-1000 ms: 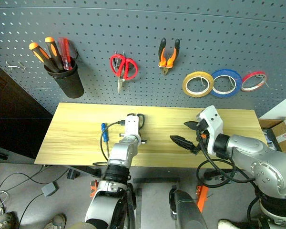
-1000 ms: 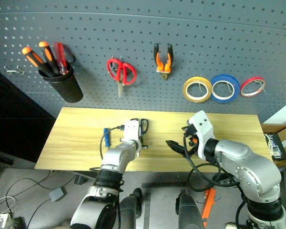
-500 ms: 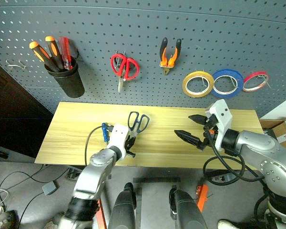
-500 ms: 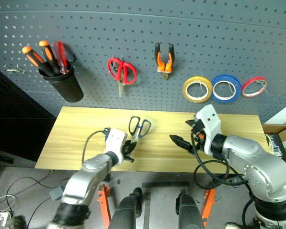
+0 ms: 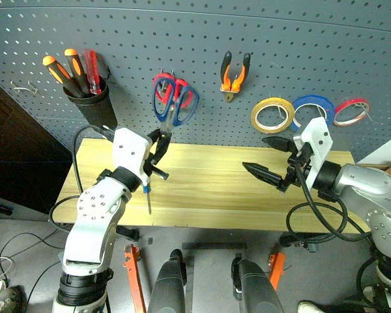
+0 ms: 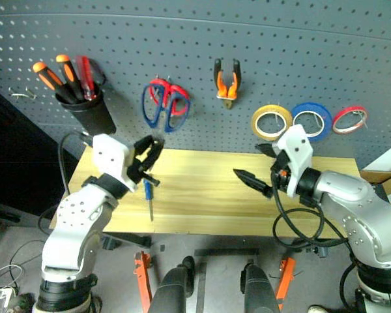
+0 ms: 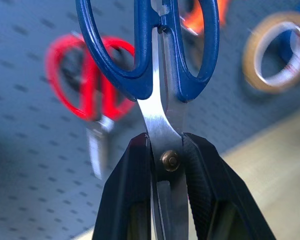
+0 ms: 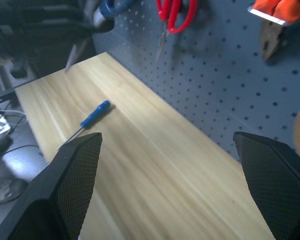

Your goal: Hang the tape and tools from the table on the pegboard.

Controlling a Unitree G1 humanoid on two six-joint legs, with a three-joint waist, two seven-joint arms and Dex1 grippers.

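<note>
No brand, label or writing could be read on anything. The left gripper [image 5: 158, 149] had its two black fingers [image 7: 132, 200] clamped on the blue-handled scissors [image 5: 173, 103] at the pivot screw, blades down between the pads, loops up. Their long axis ran near upright, loops raised in front of the pegboard [image 5: 202, 32] and overlapping the red scissors [image 6: 171, 91] hung there. The blue screwdriver [image 6: 148, 195] lay on the table [image 5: 215, 195] near the front edge at the left, handle toward the pegboard, tip toward the edge. The right gripper [image 5: 270, 160] hung over the table's right part, fingers wide apart and empty. Broad bare plank lay between the two grippers. On the pegboard hung the pliers [image 5: 233, 75], the yellow tape [image 5: 272, 114], blue tape [image 5: 313, 107] and red tape [image 5: 350, 111].
</note>
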